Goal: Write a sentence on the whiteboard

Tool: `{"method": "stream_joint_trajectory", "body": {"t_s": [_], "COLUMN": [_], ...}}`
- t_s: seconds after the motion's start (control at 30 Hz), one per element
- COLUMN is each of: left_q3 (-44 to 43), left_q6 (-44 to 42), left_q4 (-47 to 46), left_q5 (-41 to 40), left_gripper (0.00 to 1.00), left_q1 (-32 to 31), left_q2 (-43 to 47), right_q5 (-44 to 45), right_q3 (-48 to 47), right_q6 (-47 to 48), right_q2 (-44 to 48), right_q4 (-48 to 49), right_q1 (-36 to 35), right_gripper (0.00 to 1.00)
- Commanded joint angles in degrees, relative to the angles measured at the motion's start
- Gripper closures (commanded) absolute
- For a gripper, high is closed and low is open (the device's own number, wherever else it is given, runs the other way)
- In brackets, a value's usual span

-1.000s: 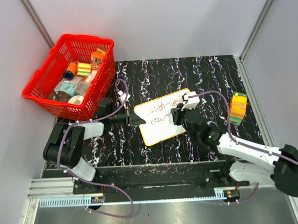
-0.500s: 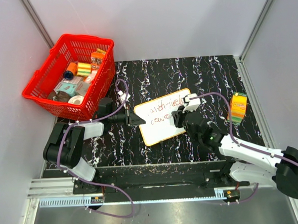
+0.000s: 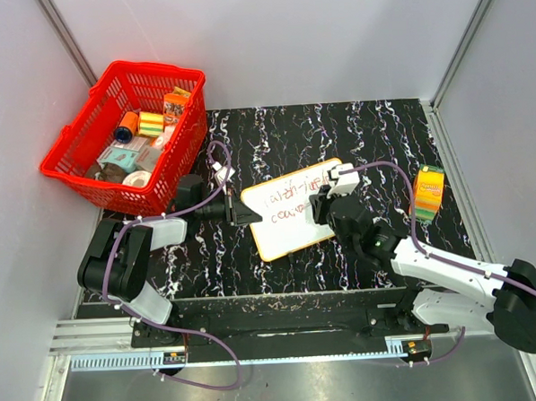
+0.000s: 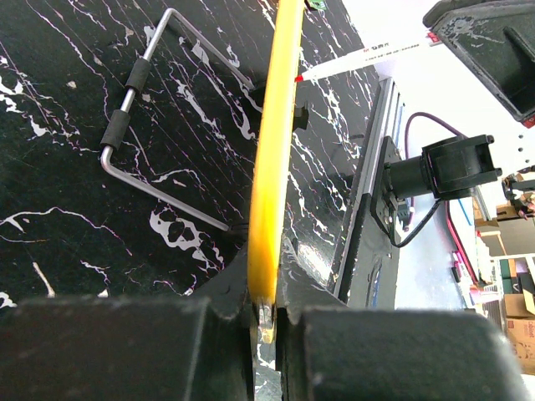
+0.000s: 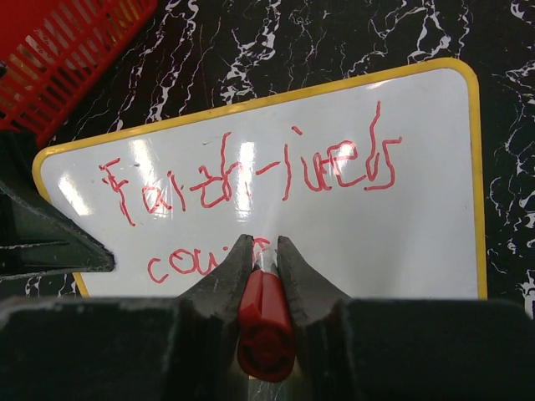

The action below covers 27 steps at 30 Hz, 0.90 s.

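The whiteboard (image 3: 279, 231) lies tilted mid-table, white with a yellow rim; it also shows in the right wrist view (image 5: 401, 242). The sentence (image 5: 251, 180) is red handwriting in two lines, and it shows small in the top view (image 3: 290, 199). My left gripper (image 3: 241, 208) is shut on the board's left rim, seen edge-on in the left wrist view (image 4: 272, 167). My right gripper (image 5: 265, 242) is shut on a red marker (image 5: 265, 326), tip down on the second line. The marker's white barrel (image 4: 368, 60) shows in the left wrist view.
A red basket (image 3: 77, 152) with several small items stands at the back left. An orange and green box (image 3: 428, 194) stands right of the board. The board's wire stand (image 4: 146, 109) folds out on the black marble table (image 3: 273, 128).
My right gripper has shifted slightly along the second line while writing. The left gripper and board have not moved.
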<state>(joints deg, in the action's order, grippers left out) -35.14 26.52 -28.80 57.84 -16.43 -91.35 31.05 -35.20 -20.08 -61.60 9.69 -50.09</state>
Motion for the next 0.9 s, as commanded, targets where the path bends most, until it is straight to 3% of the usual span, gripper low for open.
{"method": "stream_joint_trajectory", "body": {"t_s": [0.0, 0.87], "left_q3": [0.0, -0.1], "left_q6": [-7.6, -7.5], "left_q4": [3.7, 3.5], "left_q5": [-7.6, -7.5], "left_gripper": [1.0, 1.0], "left_q1": [-0.2, -0.3], "left_q2": [-0.8, -1.1], "right_q5": [3.5, -0.4], "right_q3": [-2.4, -0.1], "right_q6": [1.6, 0.9], "right_q2": [-0.2, 1.0], "right_q4": [0.5, -0.8], "right_q1": [1.0, 1.1], "right_gripper": [1.0, 1.0]}}
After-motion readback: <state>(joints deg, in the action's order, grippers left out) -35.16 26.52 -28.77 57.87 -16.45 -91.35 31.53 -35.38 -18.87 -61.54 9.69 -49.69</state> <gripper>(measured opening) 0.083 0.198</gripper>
